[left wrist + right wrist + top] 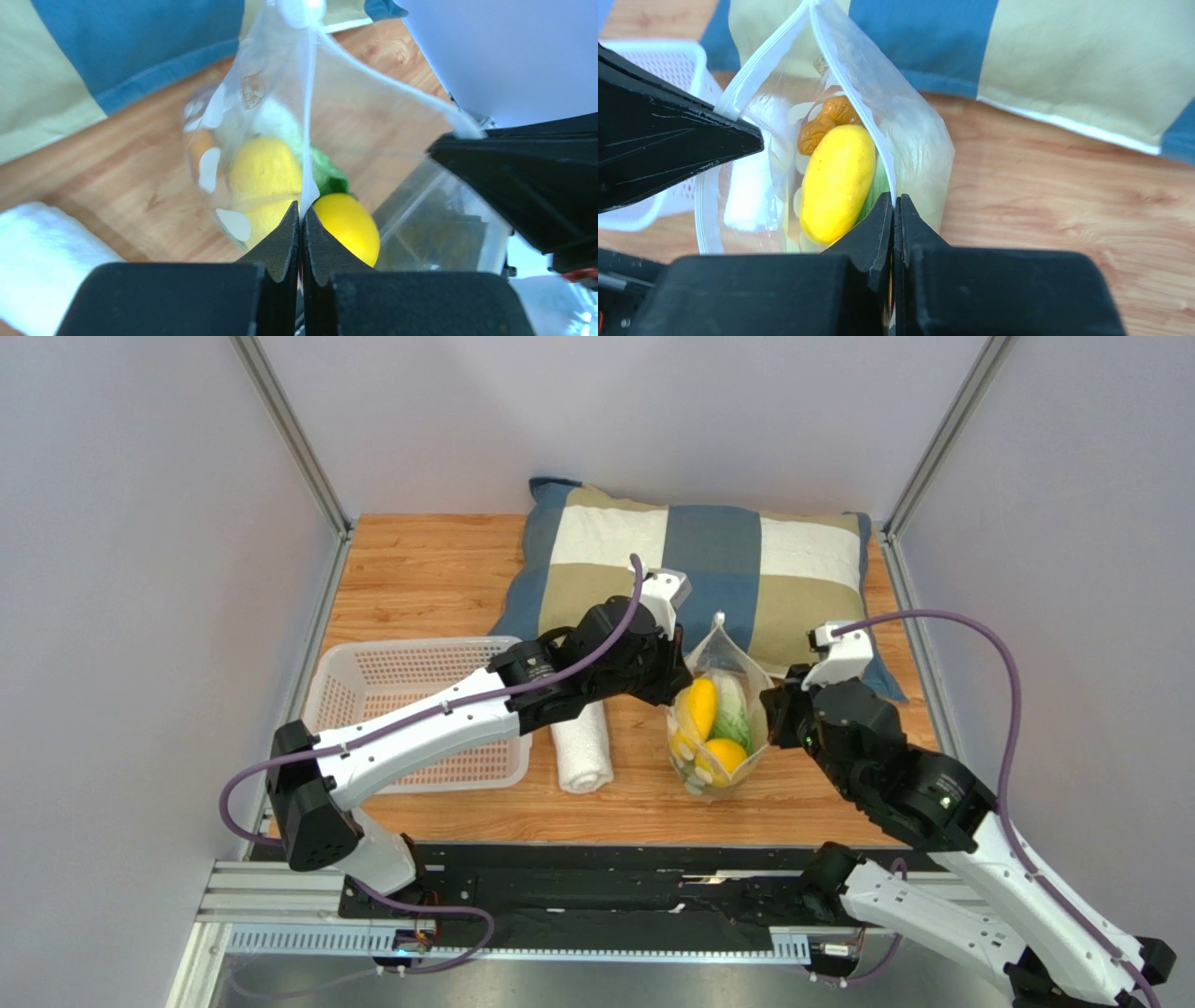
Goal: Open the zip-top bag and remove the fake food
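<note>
Grey walls, wooden desk (421,574), checked pillow (716,546) at back. The zip-top bag (730,679) was seen btwn both arms, propped up, long axis running near edge to pillow, fake food (697,711) inside. L claw (300,210) was pinched shut on its left wall, R claw (893,203) on the right; neither was nearer. A sideways pull-apart was judged next. Towel (582,749) and basket (393,686) were noted close on the left.
</note>
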`<state>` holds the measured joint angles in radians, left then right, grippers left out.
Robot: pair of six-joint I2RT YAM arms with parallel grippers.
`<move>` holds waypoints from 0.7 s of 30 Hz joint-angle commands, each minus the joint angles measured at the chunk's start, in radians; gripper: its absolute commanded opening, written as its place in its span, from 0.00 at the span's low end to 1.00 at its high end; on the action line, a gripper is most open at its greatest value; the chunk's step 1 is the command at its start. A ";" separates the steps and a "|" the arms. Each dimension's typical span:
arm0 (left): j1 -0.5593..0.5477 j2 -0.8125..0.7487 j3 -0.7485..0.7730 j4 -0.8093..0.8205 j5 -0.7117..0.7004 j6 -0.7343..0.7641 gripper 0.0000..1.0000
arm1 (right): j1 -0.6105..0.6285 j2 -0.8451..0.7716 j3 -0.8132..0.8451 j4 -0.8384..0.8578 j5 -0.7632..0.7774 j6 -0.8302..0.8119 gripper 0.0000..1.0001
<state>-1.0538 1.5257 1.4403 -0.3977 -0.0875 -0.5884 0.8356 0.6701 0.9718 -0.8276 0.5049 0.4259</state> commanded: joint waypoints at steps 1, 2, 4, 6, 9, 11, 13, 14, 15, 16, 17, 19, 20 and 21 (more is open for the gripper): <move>0.018 -0.032 0.017 -0.095 -0.067 0.107 0.00 | 0.002 -0.015 0.074 0.002 0.093 -0.053 0.00; 0.024 -0.030 0.006 -0.098 -0.058 0.104 0.00 | 0.002 -0.014 0.068 0.005 0.084 -0.047 0.00; 0.049 -0.027 -0.050 -0.087 -0.038 0.085 0.00 | 0.002 -0.012 0.035 0.013 0.063 -0.026 0.00; 0.081 -0.027 -0.133 -0.049 0.014 0.069 0.00 | 0.002 -0.015 0.007 0.007 0.075 -0.007 0.00; 0.112 -0.018 -0.208 -0.038 0.038 0.070 0.00 | 0.002 -0.032 -0.044 0.013 0.067 0.019 0.00; 0.115 -0.013 -0.224 -0.039 0.051 0.088 0.00 | 0.002 -0.040 -0.074 0.044 0.035 0.036 0.00; 0.115 -0.012 -0.219 -0.044 0.074 0.101 0.00 | 0.002 -0.035 -0.090 0.068 -0.017 0.048 0.00; 0.115 -0.012 -0.213 -0.049 0.101 0.113 0.00 | 0.003 -0.032 -0.099 0.094 -0.032 0.051 0.00; 0.115 -0.019 -0.193 -0.065 0.109 0.117 0.00 | 0.002 -0.018 -0.099 0.102 -0.055 0.056 0.00; 0.115 -0.028 -0.184 -0.073 0.117 0.122 0.05 | 0.003 -0.009 -0.097 0.107 -0.061 0.059 0.00; 0.115 -0.039 -0.169 -0.075 0.132 0.133 0.09 | 0.003 -0.003 -0.094 0.114 -0.066 0.060 0.00; 0.115 -0.096 -0.156 -0.082 0.150 0.142 0.19 | 0.003 0.023 -0.082 0.114 -0.083 0.060 0.00; 0.112 -0.120 -0.146 -0.084 0.167 0.142 0.28 | 0.003 0.031 -0.079 0.114 -0.086 0.062 0.00; 0.110 -0.166 -0.141 -0.078 0.179 0.144 0.31 | 0.003 0.037 -0.071 0.116 -0.092 0.065 0.00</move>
<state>-0.9417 1.5059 1.2289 -0.4747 0.0269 -0.4812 0.8391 0.6815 0.8677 -0.7776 0.4461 0.4679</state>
